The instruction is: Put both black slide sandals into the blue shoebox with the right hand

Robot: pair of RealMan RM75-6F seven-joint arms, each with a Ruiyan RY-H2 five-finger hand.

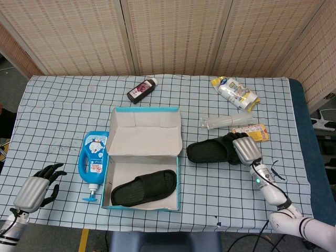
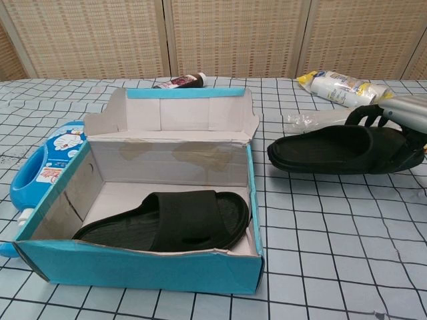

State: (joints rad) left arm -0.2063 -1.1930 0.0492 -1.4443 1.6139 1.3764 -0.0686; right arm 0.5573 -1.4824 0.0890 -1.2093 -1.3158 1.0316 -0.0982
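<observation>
Now I am gripping the second black rubber slide sandal (image 1: 211, 151) by its strap in my right hand (image 1: 246, 149), just right of the open blue cardboard shoebox (image 1: 177, 185), aiming to clear its wall before lowering beside the boxed sandal (image 1: 144, 187).

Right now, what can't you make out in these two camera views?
- Right hand: its fingers go behind the sandal, so how they grip it is hidden; the chest view's right edge cuts the hand off.
- Left hand: outside the chest view.
- Bottle label: too small to read.
- Box: its front wall hides part of the inner sandal in the chest view.
</observation>
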